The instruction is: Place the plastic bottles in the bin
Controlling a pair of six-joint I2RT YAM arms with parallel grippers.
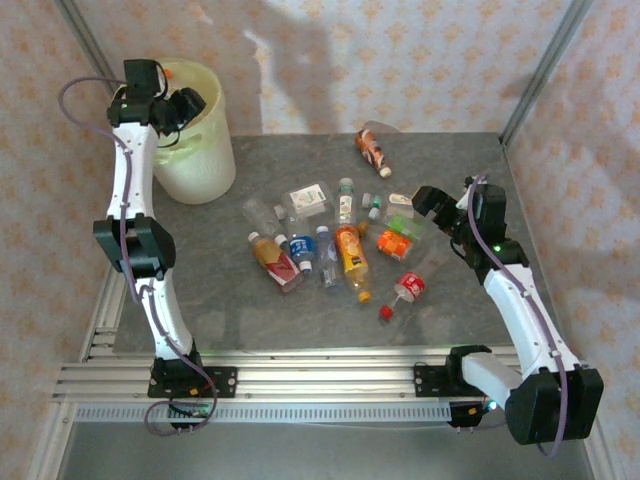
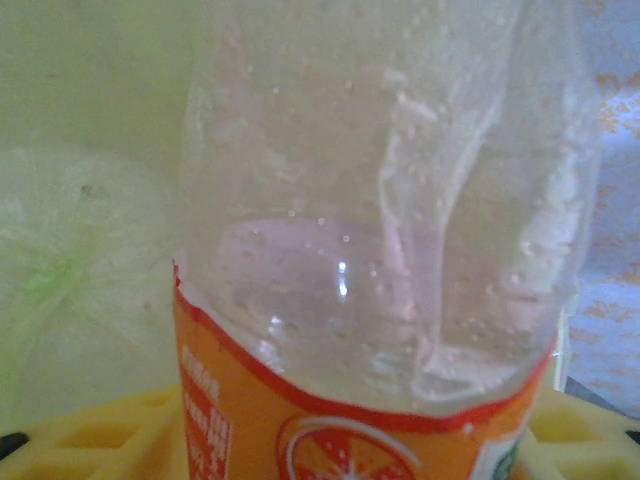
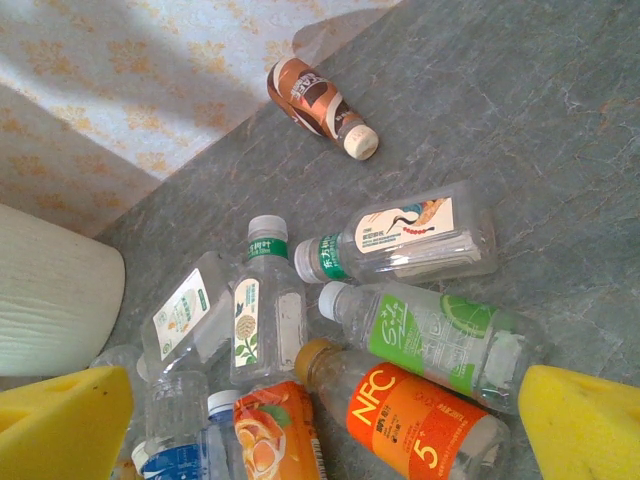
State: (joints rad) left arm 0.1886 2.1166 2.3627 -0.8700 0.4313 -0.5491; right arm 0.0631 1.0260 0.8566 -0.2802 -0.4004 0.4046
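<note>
The left gripper (image 1: 180, 105) squeezes an orange bottle (image 2: 370, 300) over the bin (image 1: 205, 165), far left. The right gripper (image 3: 322, 425) hangs wide open, holding nothing, above the plastic bottles (image 1: 330, 245) in the middle of the table (image 1: 450, 330). They look light, thin, squashy and slippery, so grab one round its middle. One orange label (image 3: 400, 425) says NFC.

Your tabletop (image 1: 300, 170) is grey and marbled. Pale wallpaper (image 1: 420, 50) (small orange motifs) walls it on three sides. Metal posts (image 1: 547, 65) at rear corners.
</note>
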